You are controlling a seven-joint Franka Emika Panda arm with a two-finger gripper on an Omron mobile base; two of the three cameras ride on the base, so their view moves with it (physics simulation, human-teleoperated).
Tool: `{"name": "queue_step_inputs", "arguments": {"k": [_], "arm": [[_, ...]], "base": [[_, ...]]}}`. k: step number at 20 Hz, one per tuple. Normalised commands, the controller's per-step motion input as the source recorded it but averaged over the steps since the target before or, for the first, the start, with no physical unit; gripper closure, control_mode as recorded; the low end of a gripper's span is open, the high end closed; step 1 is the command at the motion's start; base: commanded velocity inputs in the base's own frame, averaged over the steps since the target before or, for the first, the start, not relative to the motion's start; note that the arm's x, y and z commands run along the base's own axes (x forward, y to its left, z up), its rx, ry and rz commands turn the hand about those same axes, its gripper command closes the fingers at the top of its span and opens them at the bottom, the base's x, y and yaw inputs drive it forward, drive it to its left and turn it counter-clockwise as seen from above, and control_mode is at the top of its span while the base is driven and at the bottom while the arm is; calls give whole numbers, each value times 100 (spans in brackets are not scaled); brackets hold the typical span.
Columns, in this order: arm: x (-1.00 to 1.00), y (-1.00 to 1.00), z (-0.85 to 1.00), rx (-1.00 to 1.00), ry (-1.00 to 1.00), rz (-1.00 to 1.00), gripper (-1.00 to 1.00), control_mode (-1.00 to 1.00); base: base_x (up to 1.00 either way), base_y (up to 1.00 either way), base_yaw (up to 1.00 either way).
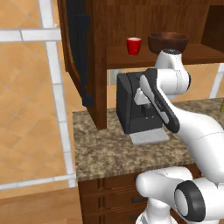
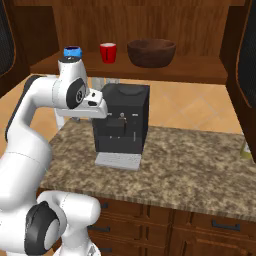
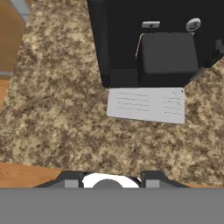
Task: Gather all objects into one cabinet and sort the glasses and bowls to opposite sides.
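The cabinet (image 1: 99,65) stands open, its dark door (image 1: 79,48) with the long black handle swung out to the left. On its shelf (image 2: 190,72) the small red cup (image 2: 108,52) (image 1: 134,45) stands left of the wide dark brown bowl (image 2: 151,52) (image 1: 168,42), with a small gap between them. My gripper (image 3: 111,180) hangs over the counter in front of the coffee machine, pointing down. Nothing sits between its fingers. In the right base view the hand (image 2: 97,109) is level with the machine's top.
A black coffee machine (image 2: 121,117) with a grey drip tray (image 3: 146,105) stands on the speckled granite counter (image 1: 109,153), right under the cabinet shelf. Wooden drawers (image 2: 200,225) run below the counter. A yellowish object (image 2: 246,149) sits at the counter's right edge.
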Motion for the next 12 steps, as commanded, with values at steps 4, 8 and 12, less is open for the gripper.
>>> {"name": "queue_step_inputs", "arguments": {"k": [4, 8, 12], "arm": [[0, 0, 0, 0, 0, 0, -100, 100], [0, 0, 0, 0, 0, 0, -100, 100], [0, 0, 0, 0, 0, 0, -100, 100]], "base": [[-1, 0, 0], [-55, -2, 0], [-100, -32, -3]]}}
